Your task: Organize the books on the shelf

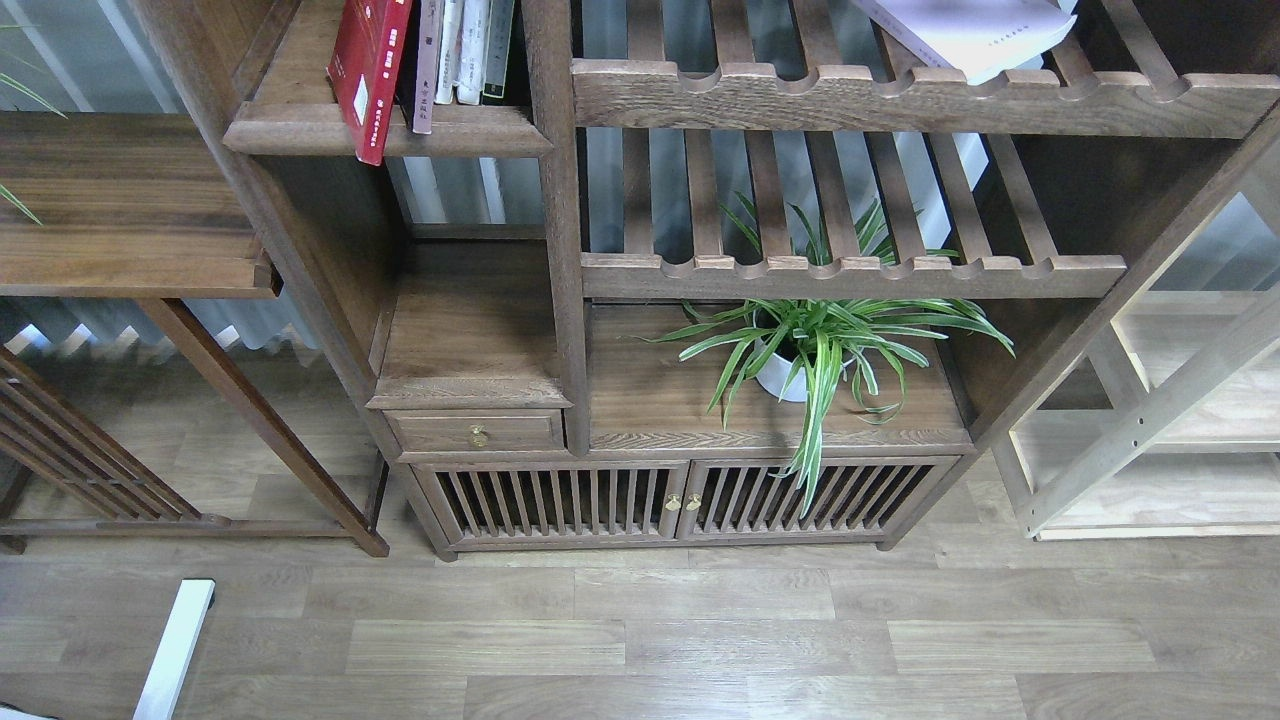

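Looking down at a wood-plank laminate floor (640, 630), the head view had no arms or grippers in it at all, so I couldn't tell how the fingers stood or whether they held anything.

Up around 11 o'clock sat the narrow dark-brown solid wooden shelf with the rounded moulded front edge (470, 128). A bright red paperback (367, 70) stood at its left end, leaning and poking out past the front edge. Just right of it, a dark book was squeezed in, mostly hidden, then a few thin pale-spined books (462, 50) stood upright.

At 1 o'clock, a thick white-lavender paperback (975, 35) lay flat on the upper slatted shelf with the scalloped front rail (900, 95), one corner hanging over the rail. A second slatted shelf (850, 272) ran below that.

Near centre, a spider plant in a white pot (800, 350) sat on the cabinet top, leaves drooping over the slatted doors (680, 500). A little drawer with a brass knob (478, 434) was at its 9 o'clock.

A pale light-wood rack (1150, 430) stood at 3 o'clock, a dark side table (130, 210) at 9 o'clock, and a white bar (178, 645) lay on the floor at 7 o'clock.
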`<state>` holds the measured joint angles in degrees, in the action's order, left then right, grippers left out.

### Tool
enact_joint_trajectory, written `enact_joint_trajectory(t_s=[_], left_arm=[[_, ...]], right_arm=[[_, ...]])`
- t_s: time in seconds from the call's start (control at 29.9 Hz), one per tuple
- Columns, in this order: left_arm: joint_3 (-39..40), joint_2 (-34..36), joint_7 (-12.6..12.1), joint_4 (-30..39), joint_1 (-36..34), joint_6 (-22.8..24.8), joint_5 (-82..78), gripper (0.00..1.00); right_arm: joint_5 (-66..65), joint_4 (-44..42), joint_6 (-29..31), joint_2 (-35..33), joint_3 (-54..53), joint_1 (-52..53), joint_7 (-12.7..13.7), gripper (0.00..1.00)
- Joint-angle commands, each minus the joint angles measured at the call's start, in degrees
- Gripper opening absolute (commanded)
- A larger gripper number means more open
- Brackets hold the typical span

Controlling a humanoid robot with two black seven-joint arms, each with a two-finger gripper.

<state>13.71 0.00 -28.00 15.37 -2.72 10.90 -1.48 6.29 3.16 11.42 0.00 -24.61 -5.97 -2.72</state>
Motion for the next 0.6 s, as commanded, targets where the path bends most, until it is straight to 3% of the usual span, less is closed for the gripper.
enact_joint_trajectory(t_s=[0.0, 0.57], left_arm=[[0.0, 0.0, 0.0, 0.0, 0.0, 0.0, 0.0, 0.99], [0.0, 0.0, 0.0, 0.0, 0.0, 0.0, 0.0, 0.99]], right_arm=[[0.0, 0.0, 0.0, 0.0, 0.0, 0.0, 0.0, 1.0], [-0.1, 0.0, 0.0, 0.0, 0.0, 0.0, 0.0, 1.0]])
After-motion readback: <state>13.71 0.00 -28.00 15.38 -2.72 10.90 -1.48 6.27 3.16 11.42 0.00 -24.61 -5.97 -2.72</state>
